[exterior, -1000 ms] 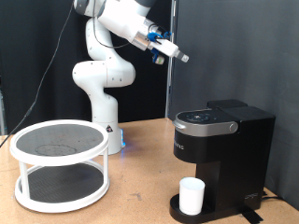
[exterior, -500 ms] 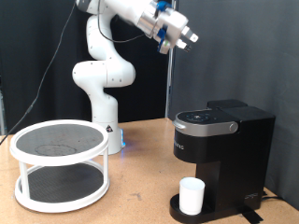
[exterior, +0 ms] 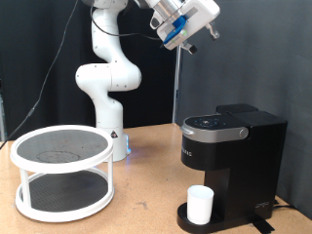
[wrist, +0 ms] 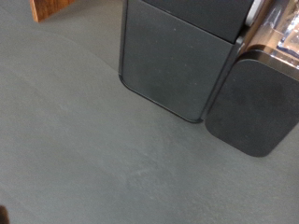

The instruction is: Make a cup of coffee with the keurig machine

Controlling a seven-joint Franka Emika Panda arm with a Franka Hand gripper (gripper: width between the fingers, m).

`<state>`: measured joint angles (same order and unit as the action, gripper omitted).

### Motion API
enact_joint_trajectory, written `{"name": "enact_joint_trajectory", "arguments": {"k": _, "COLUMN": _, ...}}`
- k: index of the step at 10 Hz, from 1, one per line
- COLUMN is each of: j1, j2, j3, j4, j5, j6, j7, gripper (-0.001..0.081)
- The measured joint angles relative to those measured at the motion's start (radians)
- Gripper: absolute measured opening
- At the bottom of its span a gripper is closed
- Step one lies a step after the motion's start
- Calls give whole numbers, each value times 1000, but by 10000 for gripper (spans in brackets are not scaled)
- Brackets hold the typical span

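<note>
The keurig machine (exterior: 234,161) stands on the wooden table at the exterior view's right, with its lid down. The white cup (exterior: 201,204) stands upright on its round drip base (exterior: 185,221), under the spout. My gripper (exterior: 202,34) is high in the air at the exterior view's top, well above the machine and a little to its left, with nothing seen in it. The wrist view looks down from high up on the machine's black body (wrist: 177,56). My fingers do not show there.
A white two-tier round rack (exterior: 61,171) stands on the table at the exterior view's left. My arm's white base (exterior: 107,93) rises behind it. A thin upright pole (exterior: 177,93) stands behind the machine. A dark curtain hangs at the back.
My gripper has risen and swung towards the exterior view's right, from beside the pole to the top edge above the machine. The cup and machine have not moved.
</note>
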<state>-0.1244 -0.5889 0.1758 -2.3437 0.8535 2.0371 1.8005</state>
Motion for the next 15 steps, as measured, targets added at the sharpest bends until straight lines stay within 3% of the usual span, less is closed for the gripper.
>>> {"name": "enact_joint_trajectory", "arguments": {"k": 1, "j1": -5, "j2": -1, "j3": 13, "j4": 3, "j5": -39, "j6": 4, "j7": 22, "gripper": 734}}
{"name": "enact_joint_trajectory", "arguments": {"k": 4, "j1": -58, "j2": 30, "j3": 122, "j4": 117, "j5": -407, "j6": -148, "j7": 207, "gripper": 734}}
{"name": "enact_joint_trajectory", "arguments": {"k": 6, "j1": -108, "j2": 69, "j3": 212, "j4": 171, "j5": -630, "j6": -180, "j7": 313, "gripper": 734}}
{"name": "enact_joint_trajectory", "arguments": {"k": 7, "j1": -132, "j2": 90, "j3": 238, "j4": 190, "j5": -688, "j6": -186, "j7": 334, "gripper": 734}}
{"name": "enact_joint_trajectory", "arguments": {"k": 11, "j1": -130, "j2": 96, "j3": 231, "j4": 185, "j5": -599, "j6": -150, "j7": 330, "gripper": 734}}
{"name": "enact_joint_trajectory", "arguments": {"k": 15, "j1": -152, "j2": 189, "j3": 240, "j4": 233, "j5": -612, "j6": -140, "j7": 436, "gripper": 734}}
